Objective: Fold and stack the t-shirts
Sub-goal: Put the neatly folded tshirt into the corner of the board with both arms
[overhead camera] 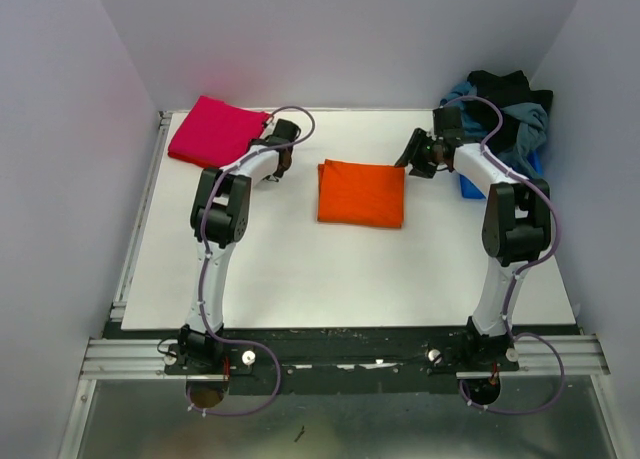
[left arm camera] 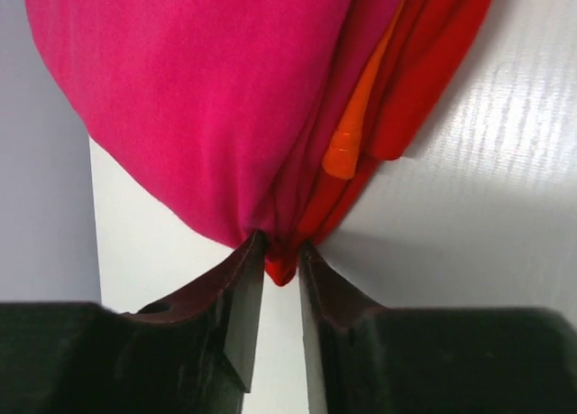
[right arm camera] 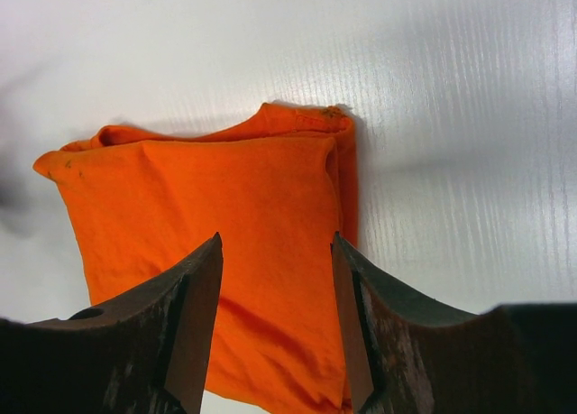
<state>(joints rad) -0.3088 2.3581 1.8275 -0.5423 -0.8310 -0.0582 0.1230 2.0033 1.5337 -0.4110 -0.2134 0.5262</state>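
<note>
T-shirts: more than two lie folded on my worktop: one orange t-shirt at centre and a stack, pink on top with red beneath, at the far left corner.
My left hand: all but closed, pinching the stack's edge.
My right hand: fingers apart, empty, hovering just beside the orange t-shirt's far right corner.
Bearing: the orange t-shirt lies to my right hand's left, long side running left to right. The right hand is the nearer.
Heap of clothes: dark and blue, far right, number unclear.
</note>
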